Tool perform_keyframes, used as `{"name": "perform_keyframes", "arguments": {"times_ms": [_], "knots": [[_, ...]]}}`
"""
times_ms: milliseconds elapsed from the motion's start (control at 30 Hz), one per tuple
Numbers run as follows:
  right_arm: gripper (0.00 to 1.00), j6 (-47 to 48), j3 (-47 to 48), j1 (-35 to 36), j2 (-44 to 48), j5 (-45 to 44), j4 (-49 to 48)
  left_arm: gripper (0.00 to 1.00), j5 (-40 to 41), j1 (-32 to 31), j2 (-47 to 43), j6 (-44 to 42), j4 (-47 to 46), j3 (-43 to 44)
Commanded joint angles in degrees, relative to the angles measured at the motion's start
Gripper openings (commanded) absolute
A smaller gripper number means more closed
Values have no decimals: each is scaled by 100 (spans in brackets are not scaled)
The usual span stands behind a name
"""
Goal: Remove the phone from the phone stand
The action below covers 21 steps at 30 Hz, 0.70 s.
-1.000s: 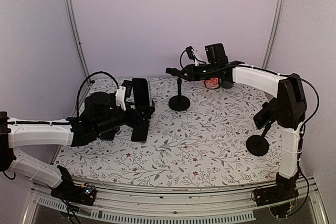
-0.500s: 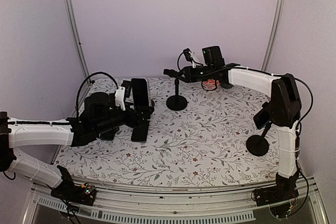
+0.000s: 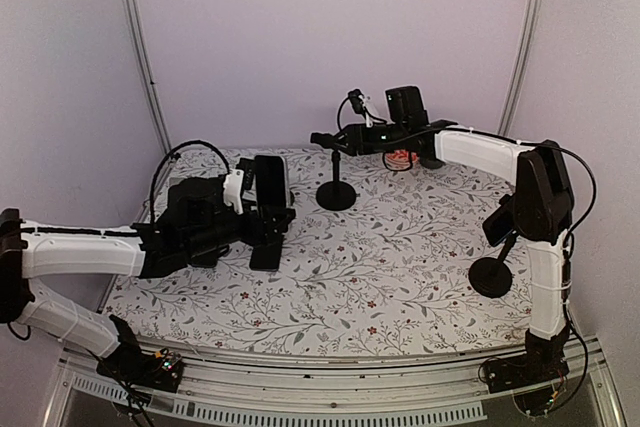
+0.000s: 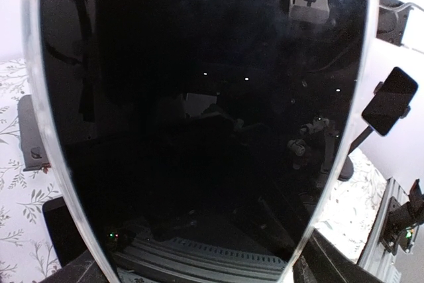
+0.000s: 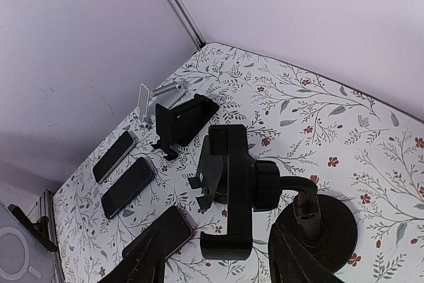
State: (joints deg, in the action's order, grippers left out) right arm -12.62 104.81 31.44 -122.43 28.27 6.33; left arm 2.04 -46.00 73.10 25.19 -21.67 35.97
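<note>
The phone [image 3: 268, 179] is out of the phone stand [image 3: 336, 193] and sits well to the left of it. The left gripper [image 3: 263, 219] has it, fingers closed across the handset's lower part at a fairly wide spread. In the left wrist view the phone's dark face fills nearly the whole picture, so the screen is turned back toward that arm. The phone stands on end above the floral table [image 3: 400, 277], its long axis close to upright.

The stand is upright on its round base [image 5: 324, 226]. Its cradle [image 5: 228, 177] carries no handset, and its bare back plate shows between the two end hooks.

The right gripper [image 5: 218, 253] hovers at the top of the stand with its jaws parted. One finger [image 5: 142, 263] sits on each side of the cradle's near end. A gap shows on both sides, so it grasps nothing.

In the right wrist view, three other handsets [image 5: 128, 187] lie flat on the cloth side by side, left of the stand.
</note>
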Motion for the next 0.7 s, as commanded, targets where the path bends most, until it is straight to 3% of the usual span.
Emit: {"name": "perform_keyframes", "arguments": {"times_ms": [0, 300, 667], "knots": [[59, 21, 173, -17, 405, 113, -127, 31, 129, 18, 157, 36, 4, 412], [87, 71, -297, -22, 1104, -78, -114, 30, 561, -242, 720, 336, 1042, 1185], [100, 266, -1502, -74, 2374, -390, -176, 30, 582, -528, 1778, 1085, 2652, 2485]]}}
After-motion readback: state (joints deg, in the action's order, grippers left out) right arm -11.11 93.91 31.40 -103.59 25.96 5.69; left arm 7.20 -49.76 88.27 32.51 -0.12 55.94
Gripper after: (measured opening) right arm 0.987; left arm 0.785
